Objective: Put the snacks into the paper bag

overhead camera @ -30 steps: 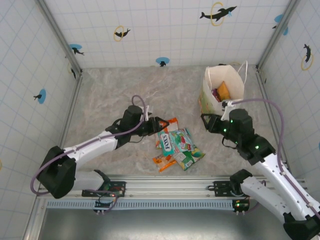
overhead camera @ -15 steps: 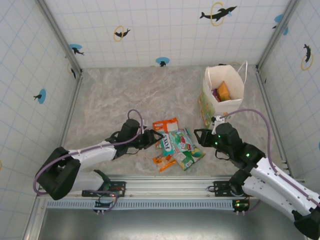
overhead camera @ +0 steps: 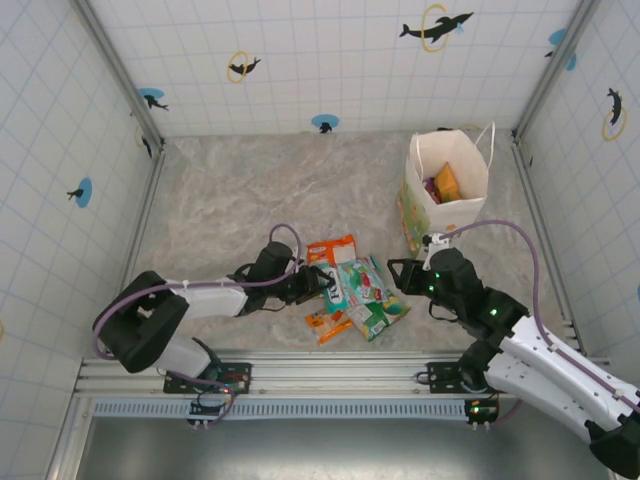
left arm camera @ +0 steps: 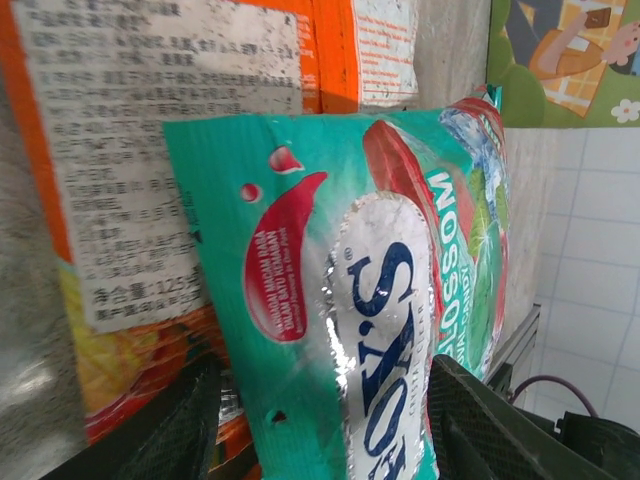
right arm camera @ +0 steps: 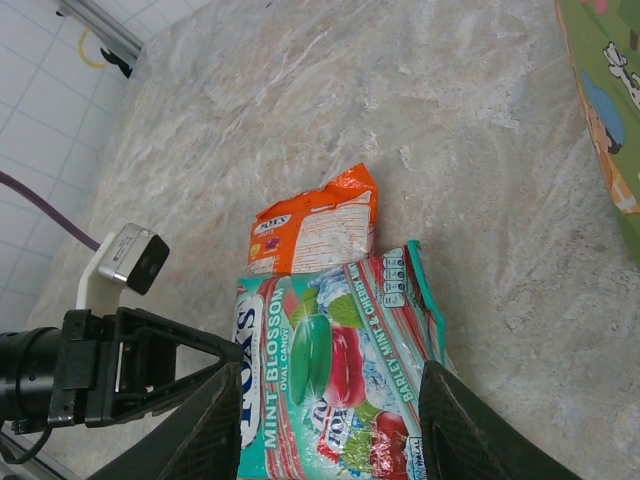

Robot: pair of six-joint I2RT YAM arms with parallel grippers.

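Left end effector (overhead camera: 324,283) gapes at the mint packet (right arm camera: 335,370); right end effector (right arm camera: 325,440) hangs open, empty; orange packet (right arm camera: 315,230) half-covered.

Left arm (overhead camera: 205,297) lying low and long, reaching toward the middle, left gripper (overhead camera: 322,283) at its tip with jaws apart, right arm (overhead camera: 545,355) bent, reaching in from the right, right gripper (overhead camera: 397,272) tipped down, jaws apart, the two grippers near each other, not touching

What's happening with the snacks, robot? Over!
Left tool open, at teal packet edge. Right tool open, on its other side. Paper bag upright, snacks inside. Nothing blocking.
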